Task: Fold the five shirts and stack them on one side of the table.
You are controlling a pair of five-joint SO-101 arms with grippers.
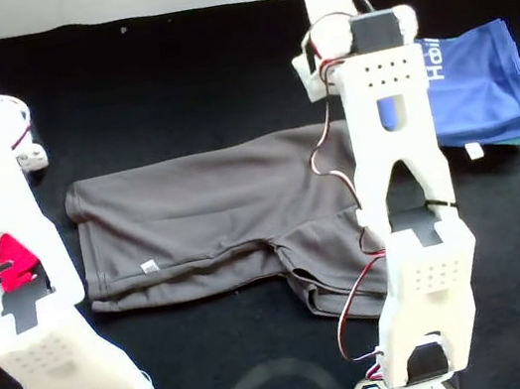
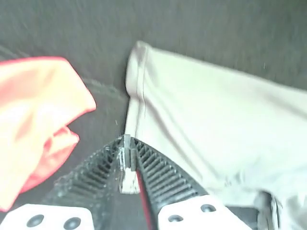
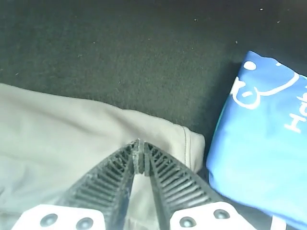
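I am watching the grey shirt (image 1: 203,215) lying spread out in the middle of the black table (image 1: 169,79), with a sleeve trailing toward the near side. The folded blue shirt (image 1: 483,90) is sitting on the far right, just beside the grey sleeve cuff. A red shirt (image 2: 33,110) is bunching at the left edge. My left gripper (image 2: 125,146) is hanging with its jaws pressed together at the grey shirt's left edge; I cannot tell whether cloth is caught. My right gripper (image 3: 139,157) is also pressed together, hovering over the grey shirt's right end near the cuff.
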